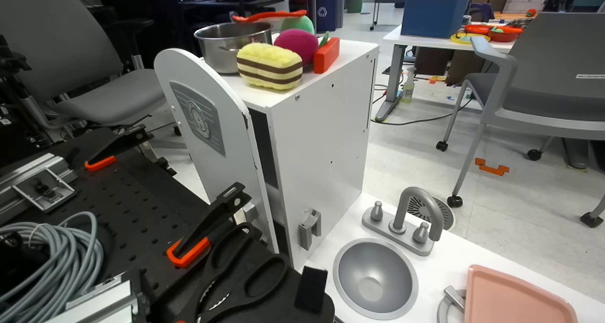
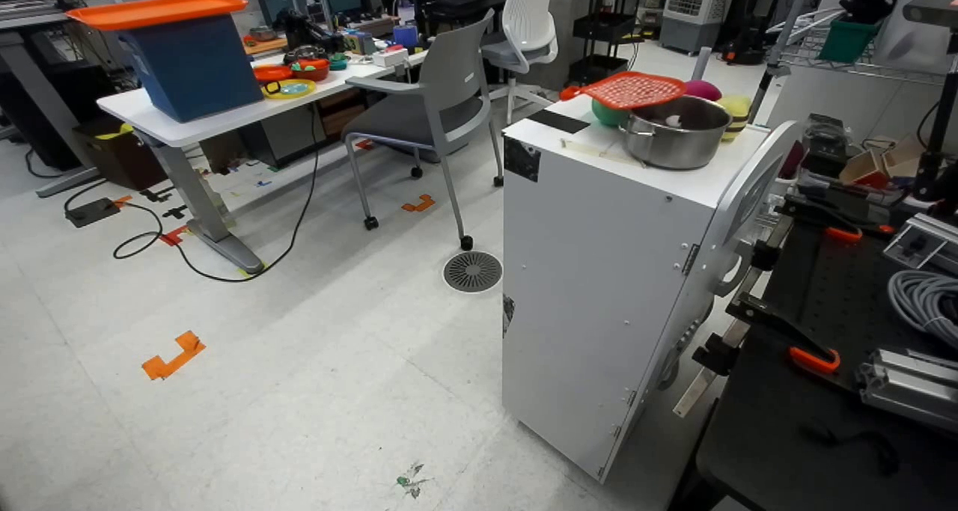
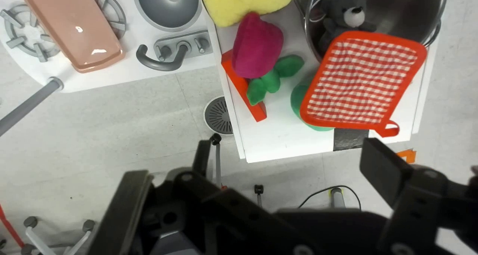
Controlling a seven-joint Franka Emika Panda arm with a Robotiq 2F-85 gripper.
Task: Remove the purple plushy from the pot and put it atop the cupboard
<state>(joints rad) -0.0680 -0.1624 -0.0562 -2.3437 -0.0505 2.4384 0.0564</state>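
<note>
The purple plushy (image 1: 297, 43) lies on top of the white cupboard (image 1: 321, 138), beside the metal pot (image 1: 222, 48) and apart from it. In the wrist view the plushy (image 3: 257, 47) is magenta, with green leaves at its lower end. The pot (image 3: 407, 18) stands on the cupboard top (image 3: 278, 141) and holds a grey bear plush (image 3: 353, 12). The plushy (image 2: 703, 89), pot (image 2: 673, 148) and cupboard (image 2: 599, 271) also show in an exterior view. My gripper (image 3: 288, 150) is open and empty, seen over the cupboard's edge and the floor; it is outside both exterior views.
A red-checked pot holder (image 3: 360, 83) rests over the pot's rim and a green round thing (image 3: 298, 98). A yellow plush (image 1: 269, 66) and a red block (image 1: 326, 56) lie beside the plushy. A sink (image 1: 375, 278), faucet (image 1: 406, 214) and pink tray (image 1: 520, 299) are below.
</note>
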